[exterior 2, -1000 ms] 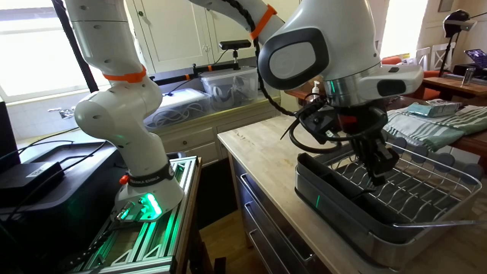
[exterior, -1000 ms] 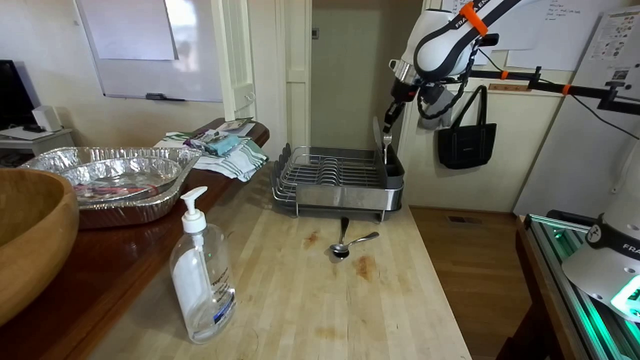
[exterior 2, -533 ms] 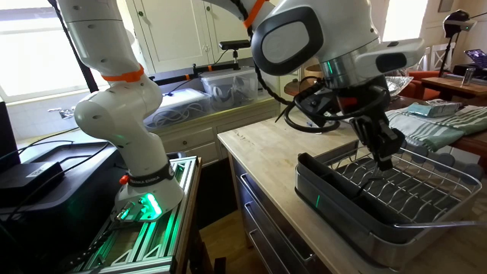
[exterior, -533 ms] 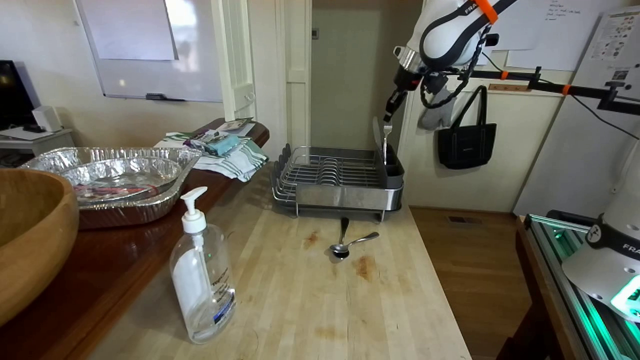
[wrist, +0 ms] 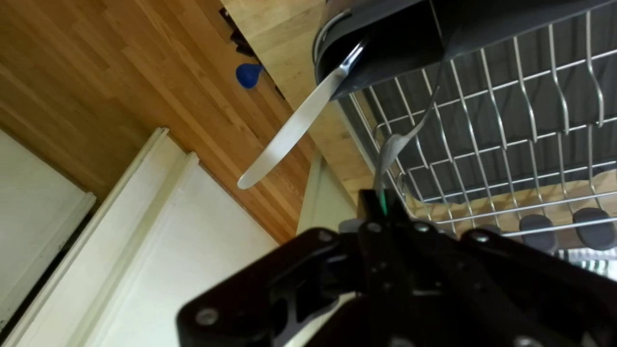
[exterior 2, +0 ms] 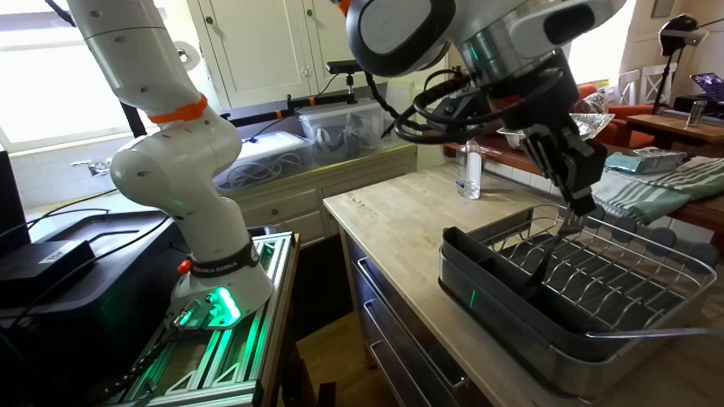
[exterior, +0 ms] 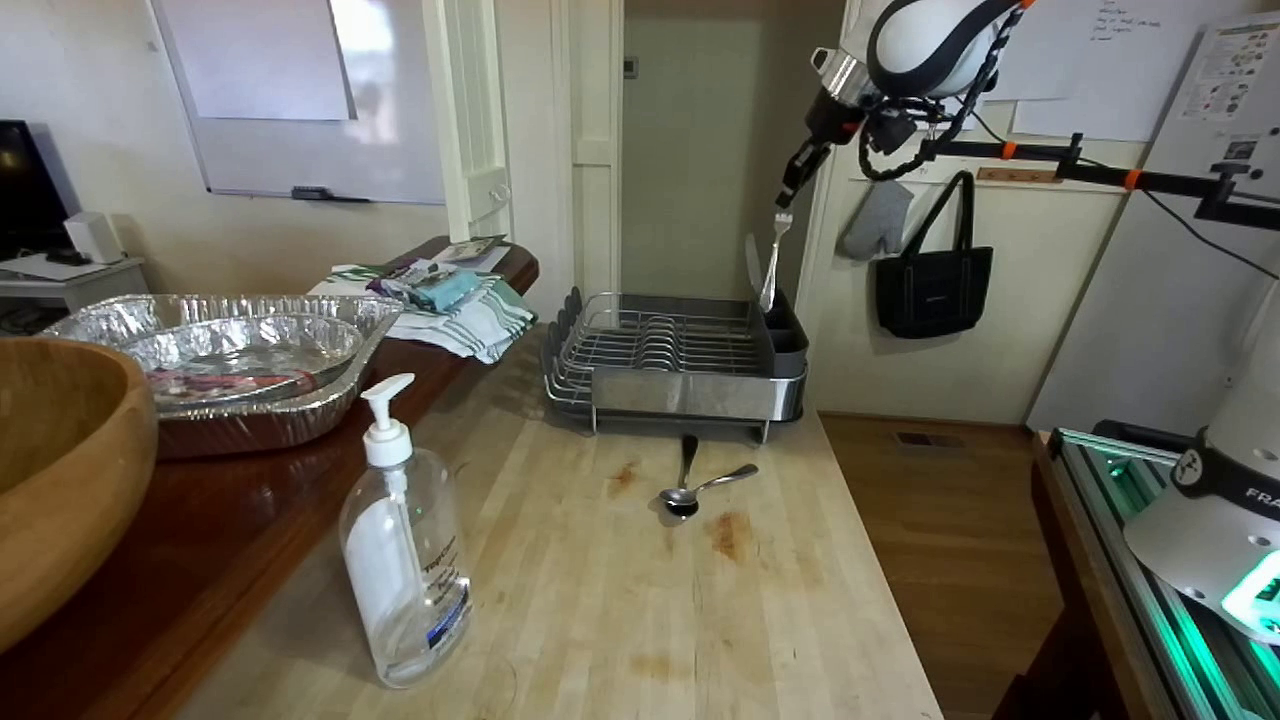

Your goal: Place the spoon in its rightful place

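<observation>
Two small spoons lie crossed on the wooden counter in an exterior view: a dark-handled spoon [exterior: 688, 458] and a silvery spoon [exterior: 728, 478]. They do not show elsewhere. My gripper [exterior: 785, 204] is above the cutlery holder [exterior: 788, 342] of the dish rack [exterior: 690, 396], far from both spoons. The gripper, also in an exterior view [exterior 2: 581, 207] and the wrist view [wrist: 383, 202], is shut on the tined end of a fork [exterior: 773, 262]. The fork [wrist: 394, 143] hangs tilted, its handle end at the holder [exterior 2: 491, 282]; how deep it reaches inside is unclear.
A knife [wrist: 294, 126] leans out of the holder beside the fork, also in an exterior view [exterior 2: 650, 333]. A clear pump bottle [exterior: 405, 575] stands on the counter. Foil trays [exterior: 250, 420], a wooden bowl [exterior: 80, 470] and towels [exterior: 480, 320] lie to its far side.
My gripper has risen and drawn the fork upward, so more of the fork shows above the holder, and it tilts more. The spoons and rack have not moved.
</observation>
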